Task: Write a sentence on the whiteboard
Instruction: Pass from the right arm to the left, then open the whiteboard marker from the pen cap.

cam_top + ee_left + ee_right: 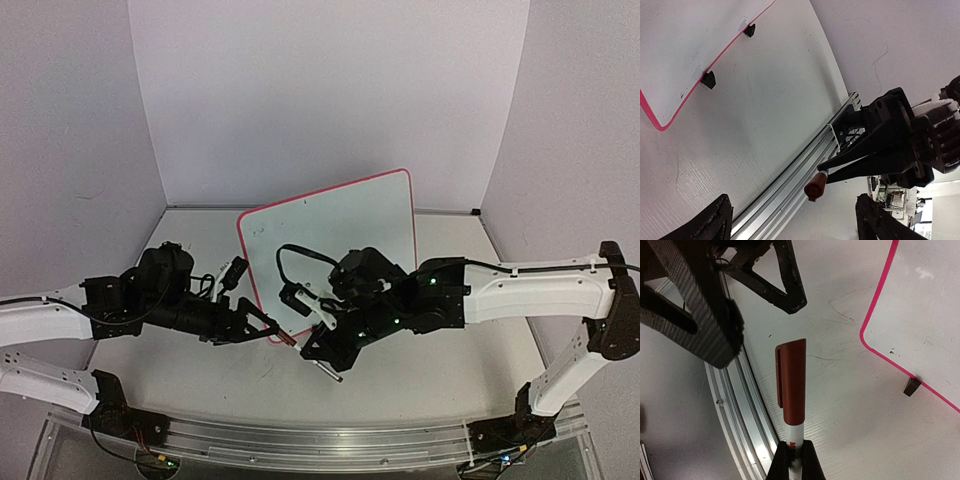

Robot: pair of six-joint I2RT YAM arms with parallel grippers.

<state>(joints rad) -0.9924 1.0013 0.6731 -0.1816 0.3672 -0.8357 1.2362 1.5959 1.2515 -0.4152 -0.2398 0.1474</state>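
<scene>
Toward the middle of the white bench (pixel 190 385), the small rectangular glossy whiteboard with a thin red rounded-corner frame (pixel 340 235) sits turned at an angle, its near corner pointing back at the arms. Its face reads plain white with a few tiny dark specks. In the wrist views it stands on small black wedge-shaped feet (pixel 707 79) tucked under the frame.

Just beside that near corner the two arms meet. The right end effector (pixel 794 452) is closed on a white-barrelled marker pen with a dark red cap (pixel 792 395), pinching the white barrel just behind the cap. The capped end sticks out well past the fingertips, toward the other arm.

The left end effector (pixel 268 327) comes in from the left with its black fingers (pixel 707 225) spread wide and nothing held between them. The red cap (pixel 815 186) hangs just ahead of that gap, in line with it. From the right wrist camera the cap's tip sits close under the ribbed left fingers, apart from them as far as can be seen. Pen and fingers are above bare bench, near the board's edge and off its white face.

A grooved aluminium rail (pixel 300 440) runs along the near edge of the bench, behind the pen in both wrist views.
</scene>
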